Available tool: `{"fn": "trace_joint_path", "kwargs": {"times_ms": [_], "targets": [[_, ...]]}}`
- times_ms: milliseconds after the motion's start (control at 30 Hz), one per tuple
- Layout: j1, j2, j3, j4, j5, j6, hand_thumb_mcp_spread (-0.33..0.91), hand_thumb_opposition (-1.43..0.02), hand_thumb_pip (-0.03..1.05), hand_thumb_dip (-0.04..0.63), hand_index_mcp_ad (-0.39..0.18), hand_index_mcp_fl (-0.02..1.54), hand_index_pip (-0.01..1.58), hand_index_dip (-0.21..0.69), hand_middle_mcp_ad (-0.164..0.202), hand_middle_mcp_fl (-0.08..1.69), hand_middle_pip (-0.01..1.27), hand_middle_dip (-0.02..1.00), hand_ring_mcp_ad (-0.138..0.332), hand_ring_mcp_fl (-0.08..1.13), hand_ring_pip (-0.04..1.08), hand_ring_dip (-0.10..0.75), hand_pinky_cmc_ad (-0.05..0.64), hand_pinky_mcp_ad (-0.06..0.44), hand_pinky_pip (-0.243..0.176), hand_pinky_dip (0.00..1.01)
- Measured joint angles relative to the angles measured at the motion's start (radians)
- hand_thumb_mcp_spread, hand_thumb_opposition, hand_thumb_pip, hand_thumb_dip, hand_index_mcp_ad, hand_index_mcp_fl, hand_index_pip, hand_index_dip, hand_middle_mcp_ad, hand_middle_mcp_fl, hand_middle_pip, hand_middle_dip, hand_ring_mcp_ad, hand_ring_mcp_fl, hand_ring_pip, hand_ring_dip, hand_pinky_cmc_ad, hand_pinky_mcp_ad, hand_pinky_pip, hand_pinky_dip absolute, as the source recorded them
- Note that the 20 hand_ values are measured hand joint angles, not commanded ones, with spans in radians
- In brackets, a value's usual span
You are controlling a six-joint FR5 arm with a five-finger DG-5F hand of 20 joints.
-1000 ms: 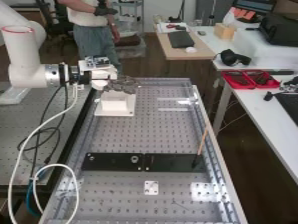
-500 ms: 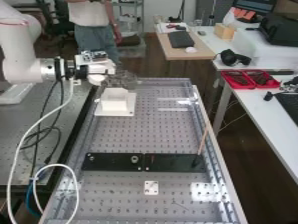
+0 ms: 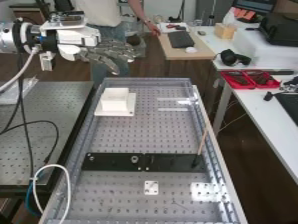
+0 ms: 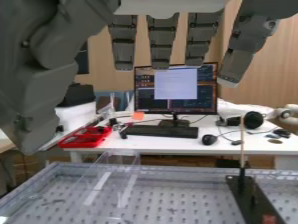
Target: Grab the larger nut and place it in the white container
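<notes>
At the near end, the high view shows the flat black bar on the bench, bearing the smaller nut and the bearing. Farther along stands the white container; its interior is hidden, so the larger nut's location cannot be confirmed. The hand is raised above the bench, apart from the container. Condition: open, fingers extended and slightly spread, gripping nothing. The wrist view shows gaps between the fingers, with a mouse, keyboard and monitor beyond. The arm enters from the high view's left, roughly level
</notes>
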Motion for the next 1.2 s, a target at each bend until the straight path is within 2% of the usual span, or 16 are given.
{"fn": "trace_joint_path", "kwargs": {"times_ms": [67, 133, 200, 300, 400, 633, 833, 1033, 1200], "targets": [[-0.030, 0.013, 0.028, -0.019, 0.008, -0.006, 0.08, -0.76, 0.57, 0.126, -0.134, 0.01, 0.28, -0.038, 0.054, 0.04, 0.13, 0.27, 0.154, 0.01, 0.12, 0.166, 0.351, 0.309, -0.094, 0.64], [-0.074, 0.027, 0.075, -0.035, 0.021, -0.017, 0.06, -0.76, 0.57, 0.099, -0.103, 0.01, 0.23, -0.045, 0.061, 0.03, 0.13, 0.27, 0.173, 0.00, 0.11, 0.164, 0.367, 0.330, -0.098, 0.62], [-0.096, 0.031, 0.104, -0.043, 0.032, -0.033, 0.06, -0.76, 0.57, 0.087, -0.098, 0.01, 0.18, -0.040, 0.063, 0.02, 0.13, 0.27, 0.176, 0.00, 0.11, 0.164, 0.363, 0.328, -0.101, 0.61], [-0.116, 0.028, 0.145, -0.059, 0.065, -0.065, 0.05, -0.78, 0.58, 0.080, -0.098, 0.00, 0.15, -0.082, 0.068, 0.02, 0.13, 0.27, 0.182, 0.00, 0.11, 0.164, 0.379, 0.344, -0.105, 0.58], [-0.122, 0.006, 0.182, -0.089, 0.104, -0.072, 0.03, -0.80, 0.63, 0.065, -0.101, 0.02, 0.14, -0.101, 0.065, 0.02, 0.13, 0.27, 0.180, 0.00, 0.11, 0.157, 0.379, 0.346, -0.106, 0.56], [-0.137, -0.068, 0.260, -0.145, 0.165, -0.079, 0.02, -0.84, 0.65, 0.065, -0.110, 0.02, 0.12, -0.136, 0.063, 0.02, 0.13, 0.27, 0.183, 0.01, 0.11, 0.166, 0.396, 0.346, -0.106, 0.53], [-0.161, -0.121, 0.297, -0.166, 0.169, -0.065, 0.01, -0.85, 0.65, 0.063, -0.098, 0.04, 0.12, -0.143, 0.066, 0.02, 0.13, 0.26, 0.185, 0.01, 0.11, 0.166, 0.396, 0.346, -0.106, 0.53], [-0.178, -0.136, 0.303, -0.164, 0.152, -0.059, 0.00, -0.85, 0.64, 0.063, -0.093, 0.03, 0.12, -0.143, 0.066, 0.02, 0.13, 0.27, 0.188, 0.01, 0.11, 0.164, 0.400, 0.340, -0.105, 0.53], [-0.185, -0.139, 0.305, -0.163, 0.143, -0.055, 0.00, -0.85, 0.64, 0.063, -0.094, 0.03, 0.12, -0.143, 0.066, 0.02, 0.13, 0.27, 0.185, 0.01, 0.11, 0.166, 0.398, 0.358, -0.105, 0.53]]}}
